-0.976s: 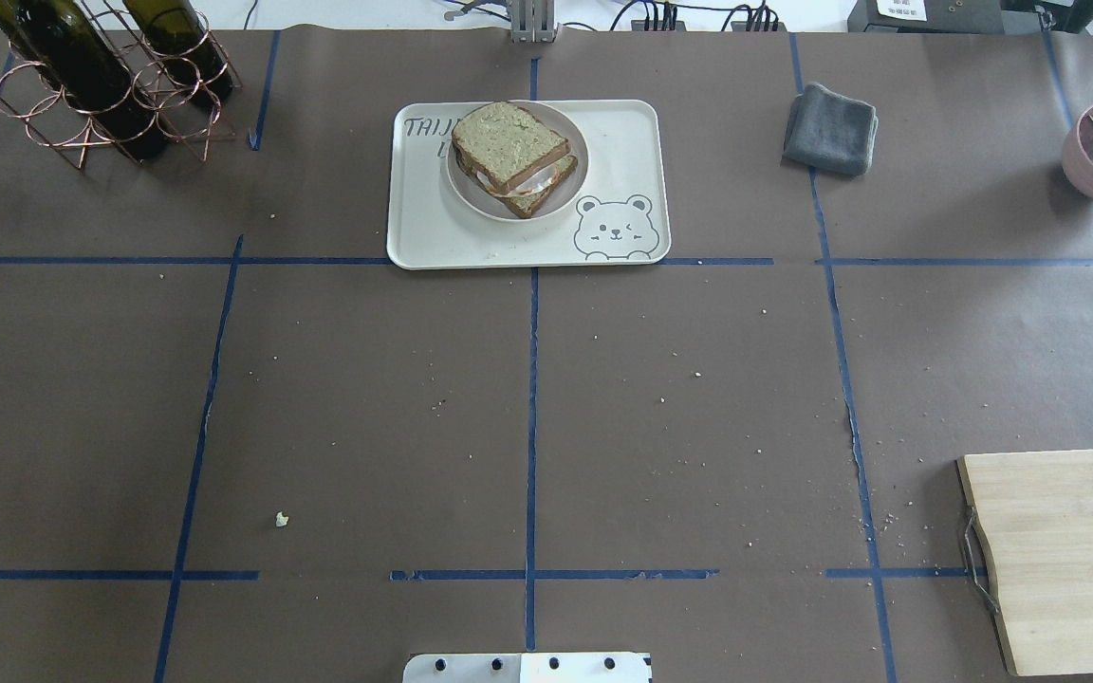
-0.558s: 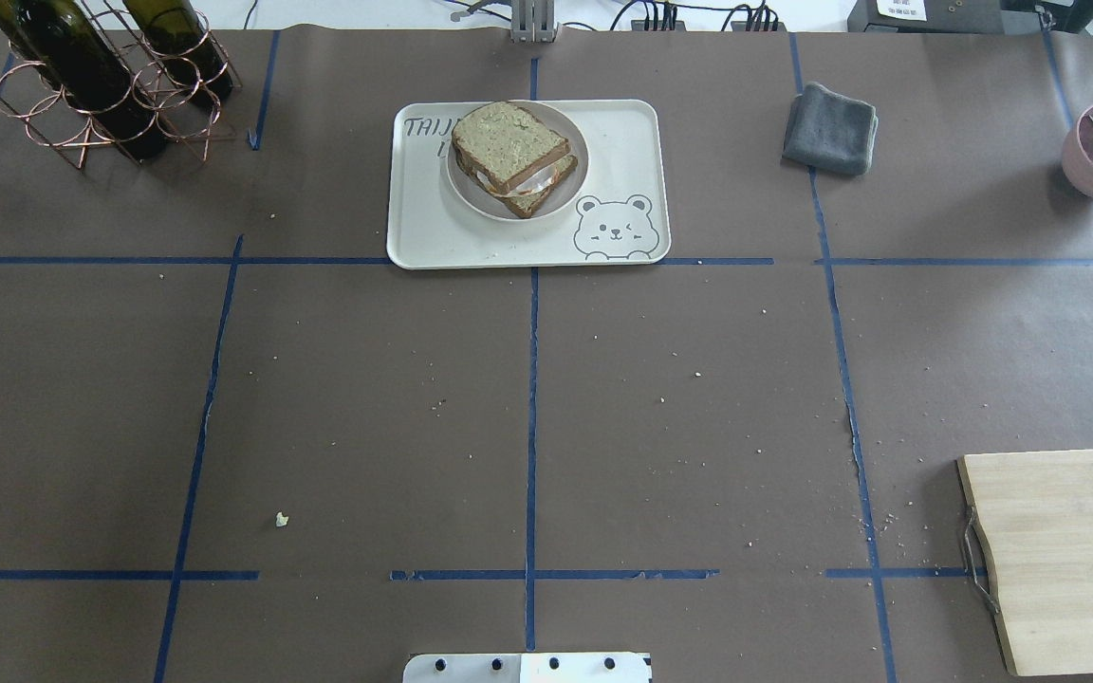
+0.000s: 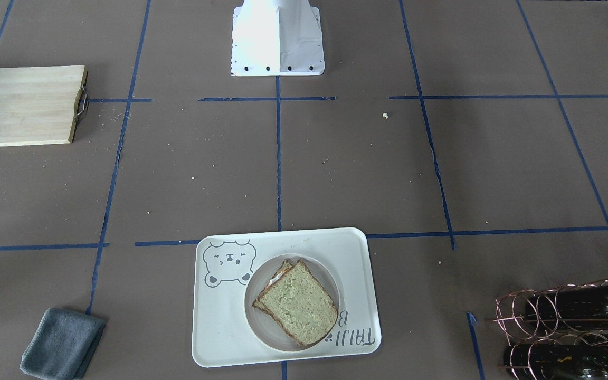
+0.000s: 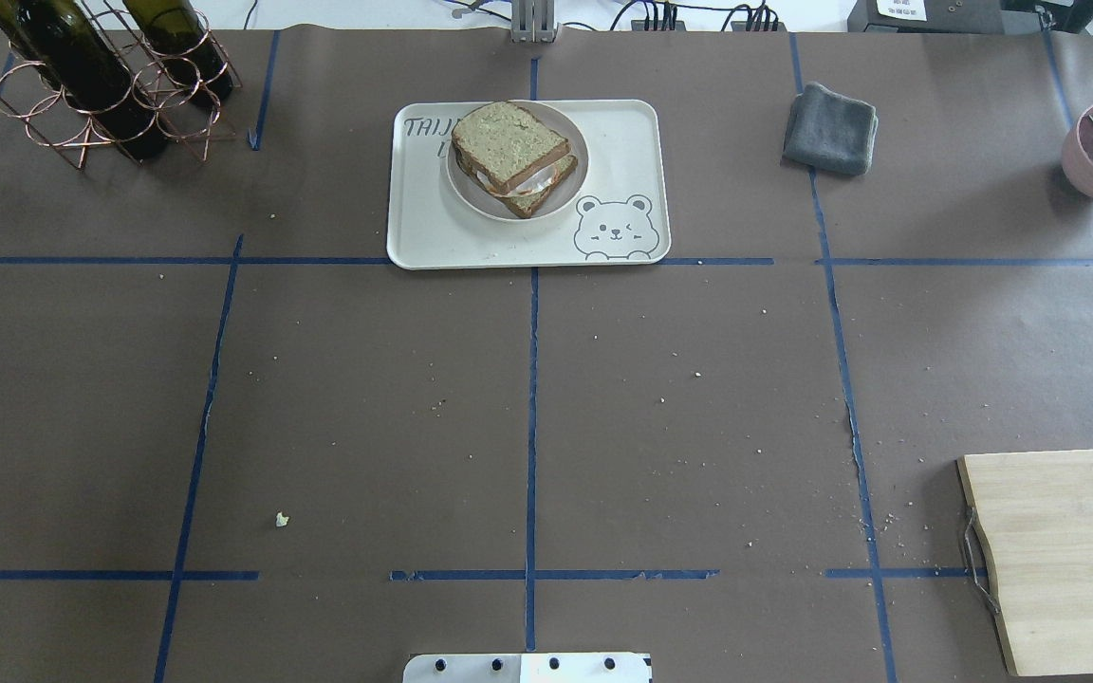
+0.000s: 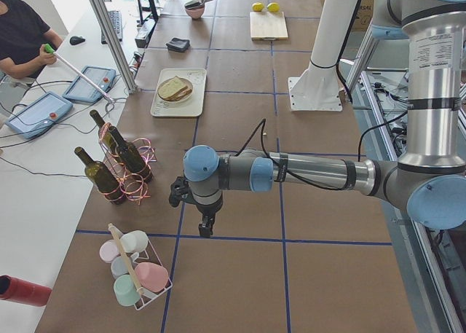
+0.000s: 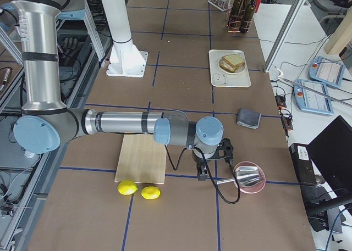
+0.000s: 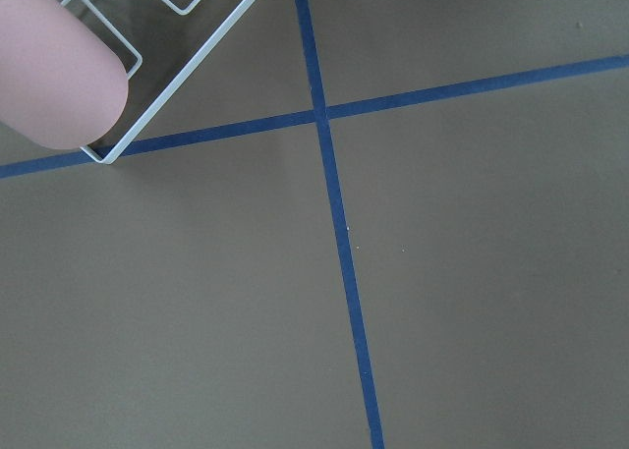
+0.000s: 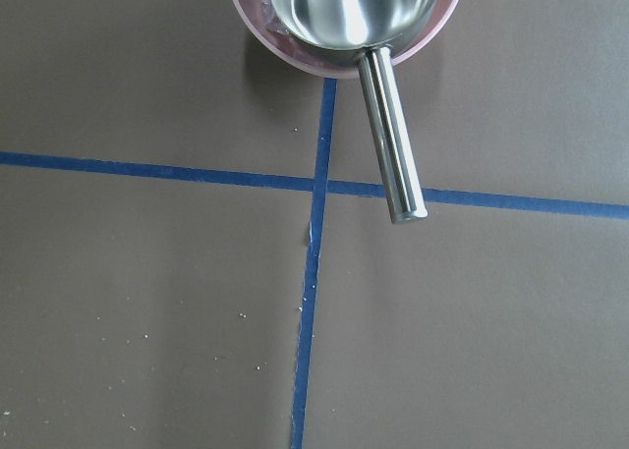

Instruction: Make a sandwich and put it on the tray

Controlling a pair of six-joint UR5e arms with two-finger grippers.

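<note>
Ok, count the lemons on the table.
2. The first lemon and second lemon lie side by side on the table, just off the wooden cutting board; none appears hidden.

The left arm (image 5: 313, 174) stretches out level from its upright column, wrist bent so that the left gripper (image 5: 207, 229) points straight down, held well above the table. At the opposite end the right arm (image 6: 121, 122) strikes the same pose, its right gripper (image 6: 202, 176) aimed downward. Neither side view shows whether either gripper's jaws are parted.
</note>
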